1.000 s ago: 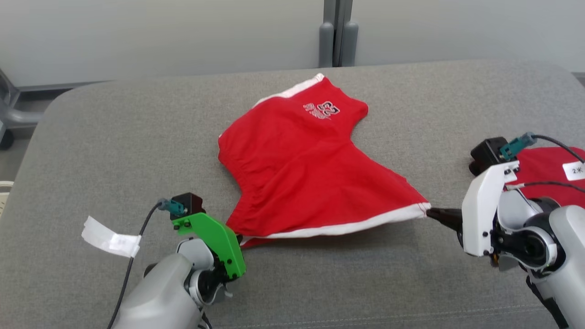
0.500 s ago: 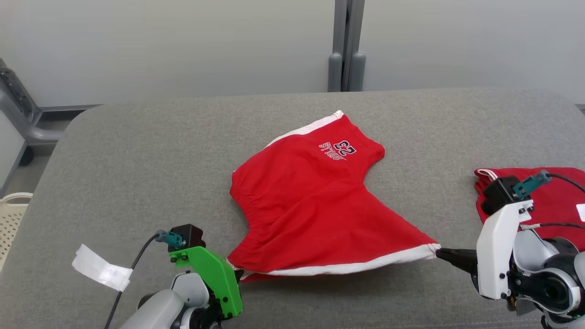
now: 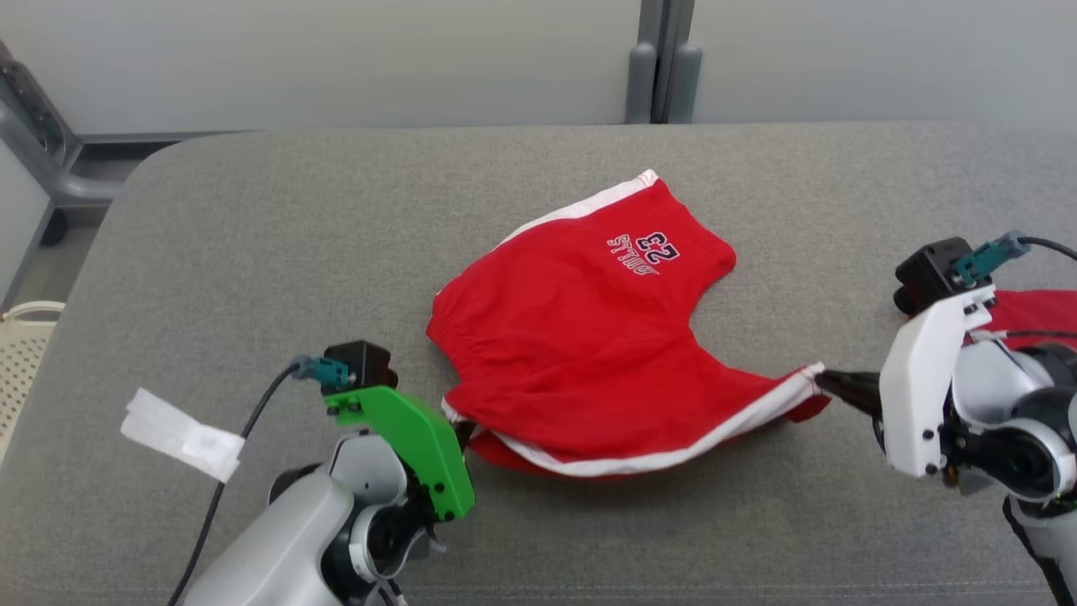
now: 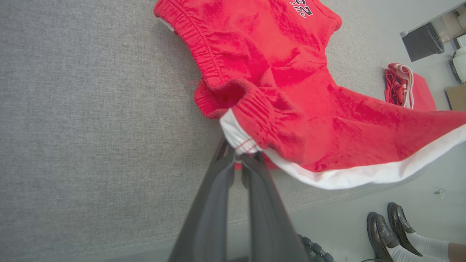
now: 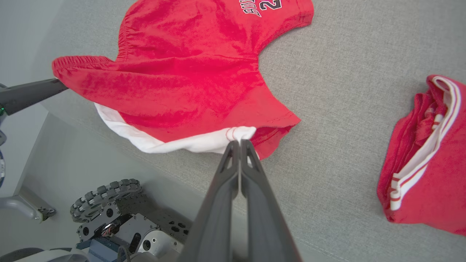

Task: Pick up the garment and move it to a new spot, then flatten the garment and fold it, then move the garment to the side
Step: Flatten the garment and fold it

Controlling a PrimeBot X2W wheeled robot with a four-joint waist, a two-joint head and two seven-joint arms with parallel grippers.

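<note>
- Holding garment (image 3: 580,337) by one edge: left pincer (image 4: 240,154) clamped on waistband corner, right pincer (image 5: 238,142) on white hem.
- Sitting mid surface (image 3: 252,252), gripped edge lifted.
- Probably starting the fold; fold and move aside not done yet.

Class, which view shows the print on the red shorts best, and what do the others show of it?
The head view: the whole print lies unobstructed, upside down, on the shorts. Both wrist views cut the print off at their top edge, the left wrist view leaving less.
</note>
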